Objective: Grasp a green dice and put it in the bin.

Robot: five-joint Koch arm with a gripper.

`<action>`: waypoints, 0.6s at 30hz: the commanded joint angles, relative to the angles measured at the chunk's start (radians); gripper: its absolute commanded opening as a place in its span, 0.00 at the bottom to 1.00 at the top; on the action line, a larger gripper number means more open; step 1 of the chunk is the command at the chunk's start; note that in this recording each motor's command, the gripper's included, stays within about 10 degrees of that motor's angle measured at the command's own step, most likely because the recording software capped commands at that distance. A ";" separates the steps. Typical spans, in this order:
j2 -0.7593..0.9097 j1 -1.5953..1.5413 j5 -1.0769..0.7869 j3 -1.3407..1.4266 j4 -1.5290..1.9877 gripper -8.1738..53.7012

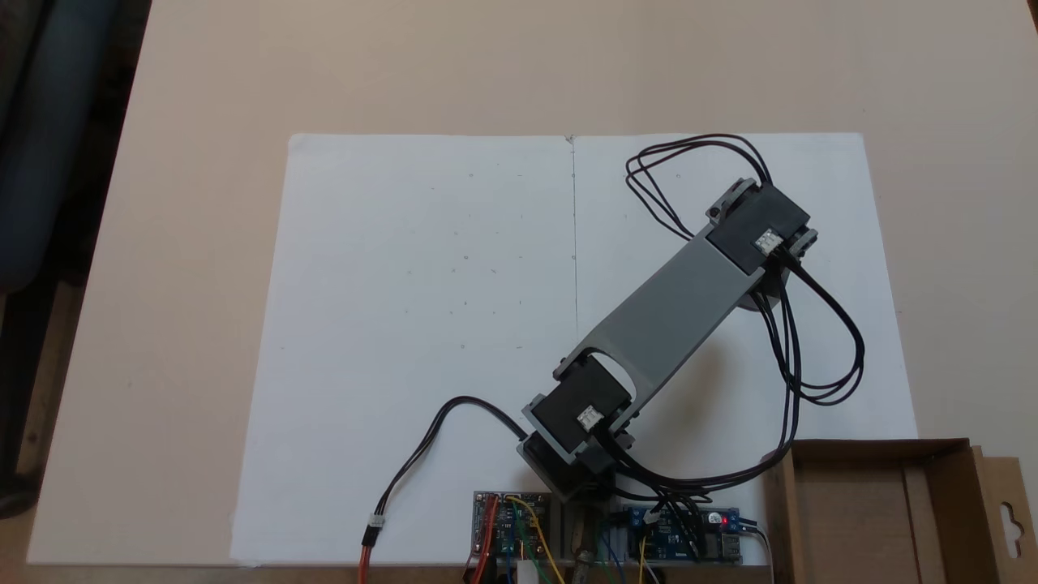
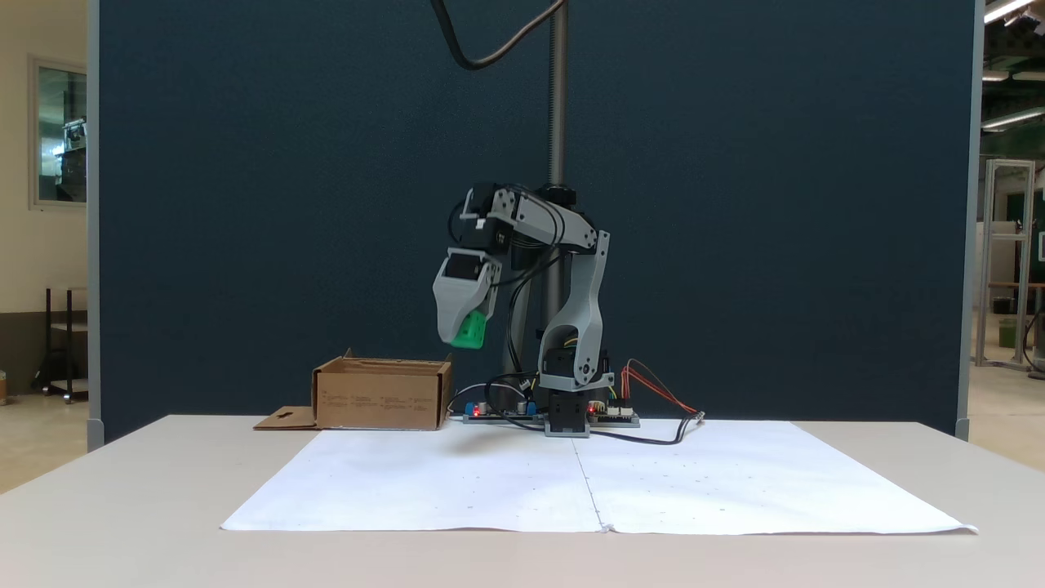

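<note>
Small bright green plastic dice (image 2: 470, 332) sits clamped in the arm's grey hand (image 2: 467, 333), lifted well above the tabletop (image 2: 163, 506). Hand points down, its fingers closed narrow around the cube; only the lower green part pokes out below the grey shell. In that front fixed view the dice hangs just right of and above the bin, a shallow brown cardboard box (image 2: 382, 395), not over its opening as far as can be told. The box stands at the back of the beige tabletop, left of the arm base, with a flat flap (image 2: 286, 419) lying out to its left.

In the top-down fixed view the bin (image 1: 859, 503) is at lower right, its side flap with keyhole-shaped cutout (image 1: 1008, 519) at the frame edge. The grey arm link (image 1: 673, 312) reaches diagonally up-right over the white paper sheets (image 1: 422, 324), black cables (image 1: 819, 357) looping beside it. Dice and hand are hidden under the arm there. Circuit boards (image 1: 511, 523) with a red light sit at the base.
</note>
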 commanded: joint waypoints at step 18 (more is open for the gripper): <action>-0.491 0.775 0.169 -0.686 0.031 0.33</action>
